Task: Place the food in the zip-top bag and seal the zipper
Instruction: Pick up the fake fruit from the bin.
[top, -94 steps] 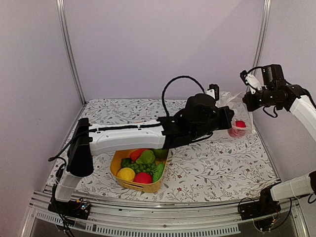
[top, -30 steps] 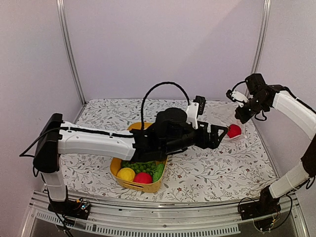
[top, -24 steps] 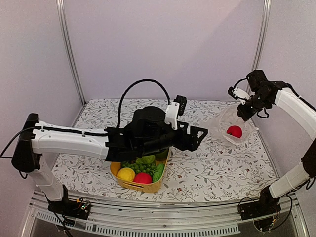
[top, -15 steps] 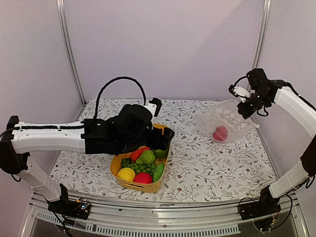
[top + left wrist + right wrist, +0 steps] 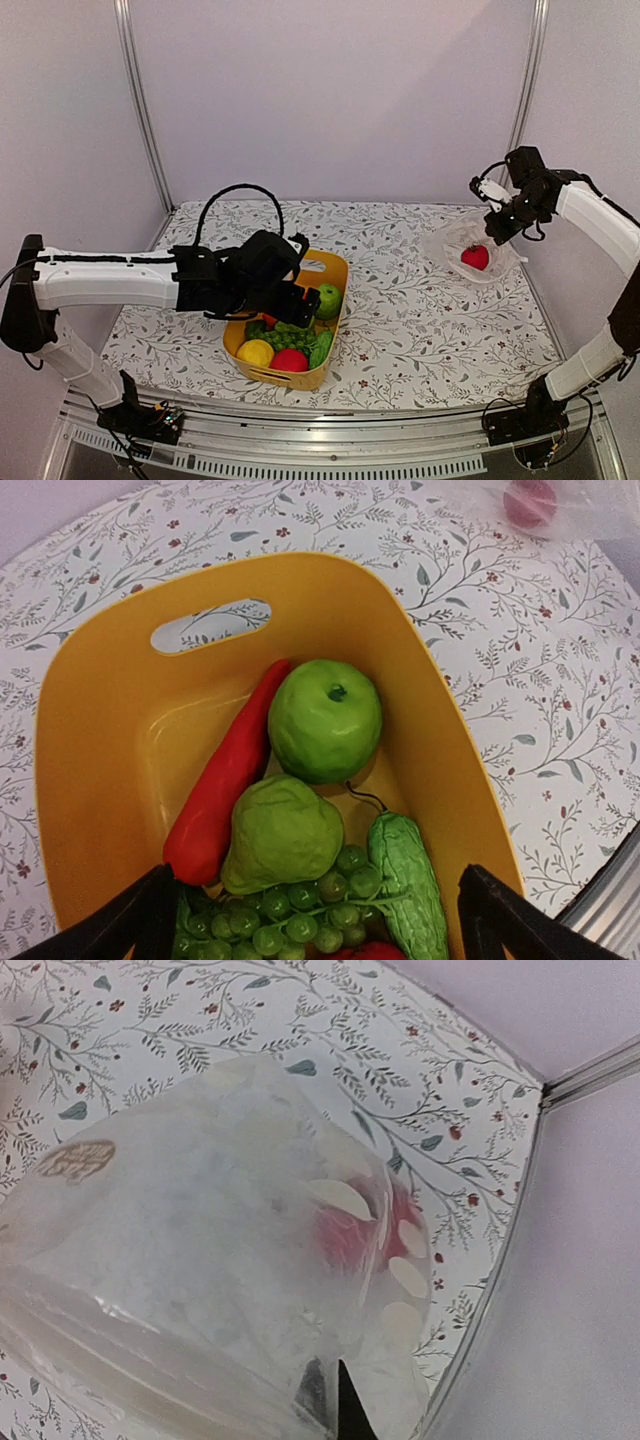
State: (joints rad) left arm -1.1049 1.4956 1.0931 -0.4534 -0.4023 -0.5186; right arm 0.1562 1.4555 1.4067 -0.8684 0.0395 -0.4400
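the zip-top bag [image 5: 462, 243] sits at the far right of the table [image 5: 420, 330] in the top view, a red fruit [image 5: 475, 257] inside, its upper edge pinched by the closed right gripper [image 5: 498, 225]; the left gripper [image 5: 303, 298] hovers over the yellow basket [image 5: 335, 270]. left wrist view: fingers [image 5: 145, 920] spread wide above a green apple [image 5: 325, 720], red chili [image 5: 225, 780] and grapes [image 5: 290, 910]. right wrist view: dotted plastic fills about half the frame, clamped between the fingertips [image 5: 345, 1405].

no legible text, numbers or signs, only a blurred brown mark on the bag

Even soft light, wrist views sharp.
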